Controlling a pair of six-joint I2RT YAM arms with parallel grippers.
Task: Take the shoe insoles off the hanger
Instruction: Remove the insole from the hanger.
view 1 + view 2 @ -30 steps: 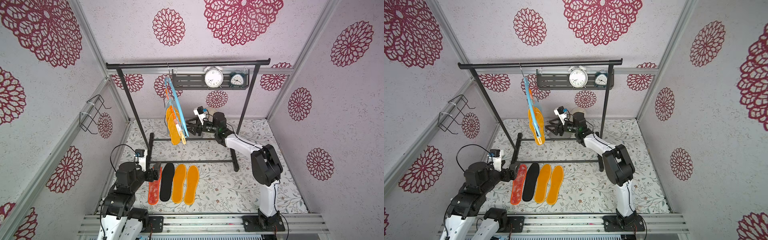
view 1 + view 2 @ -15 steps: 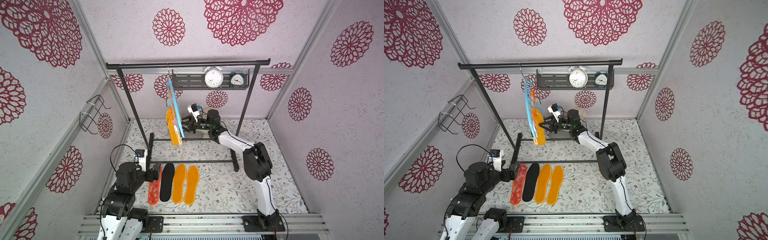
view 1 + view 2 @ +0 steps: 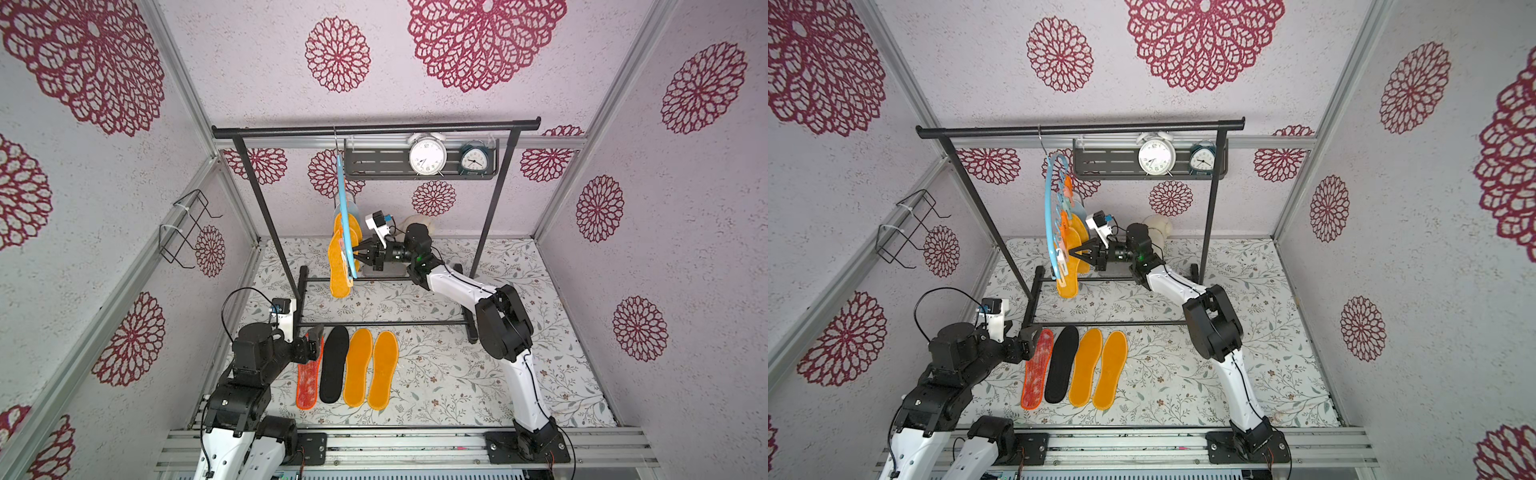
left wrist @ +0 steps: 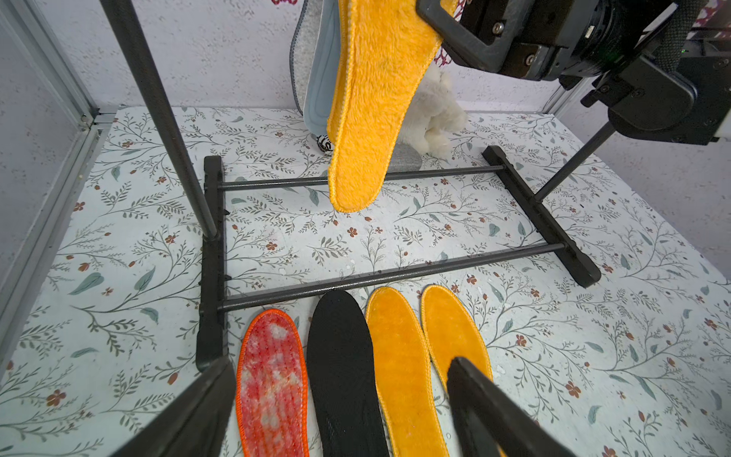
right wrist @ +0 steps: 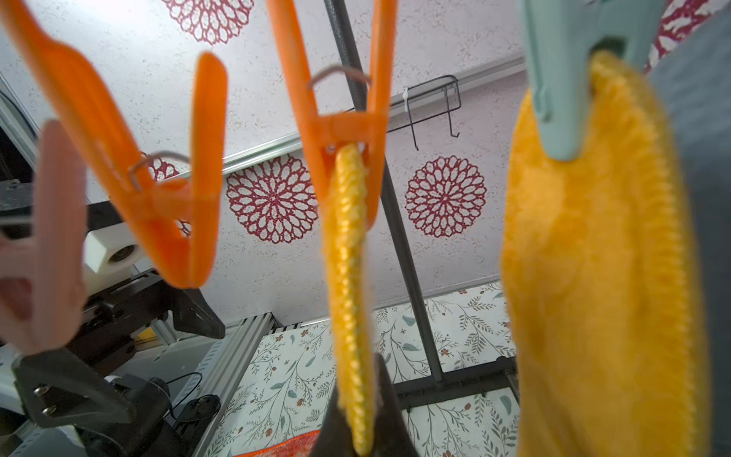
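Observation:
The light-blue hanger (image 3: 343, 208) (image 3: 1049, 208) hangs from the black rack's top bar. Two orange-yellow shoe insoles (image 5: 350, 277) (image 5: 593, 277) and a pale grey-blue one (image 4: 320, 79) are pegged to it. My right gripper (image 5: 358, 415) (image 3: 355, 249) is shut on the side edge of the insole held by an orange peg (image 5: 344, 130). On the floor lie a mottled red insole (image 3: 307, 382), a black one (image 3: 334, 365) and two orange-yellow ones (image 3: 358, 368) (image 3: 383, 370). My left gripper (image 4: 340, 368) (image 3: 318, 340) hovers open over their far ends, holding nothing.
The black garment rack (image 3: 374, 124) stands mid-floor, its base bars (image 4: 395, 273) just beyond the floor insoles. A shelf with two clocks (image 3: 427, 156) is on the back wall. A white plush toy (image 4: 435, 114) and a grey pouch (image 4: 403, 158) sit behind the rack. Empty pegs (image 5: 158, 178) hang beside the held insole.
My right gripper has moved left to the hanger and shut on a hanging orange-yellow insole. The hanger has turned edge-on. The left arm has not moved.

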